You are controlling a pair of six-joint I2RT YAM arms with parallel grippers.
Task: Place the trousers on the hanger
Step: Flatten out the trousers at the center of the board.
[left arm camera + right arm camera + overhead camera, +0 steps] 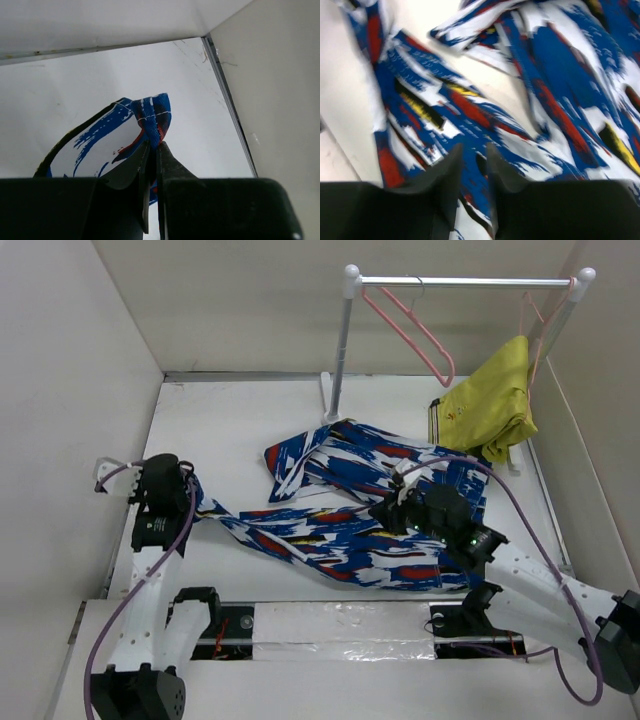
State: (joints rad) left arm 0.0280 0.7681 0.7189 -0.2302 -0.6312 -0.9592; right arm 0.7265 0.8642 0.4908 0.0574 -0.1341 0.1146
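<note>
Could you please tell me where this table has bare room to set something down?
Bare: the white table's far-left corner, between the left wall, the white rack post and the bright blue splashed fabric trousers. Crowded: the centre under them, and far right below the yellow-green garment.

The trousers (350,530) sprawl across the middle of the surface (225,415), leaving bare room back-left, while the rack (470,283), hanger (425,334) and yellow-green garment (492,405) crowd the back-right.

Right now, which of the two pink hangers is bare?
The left hanger on the rail; the other, at the right end, carries the yellow-green garment.
</note>
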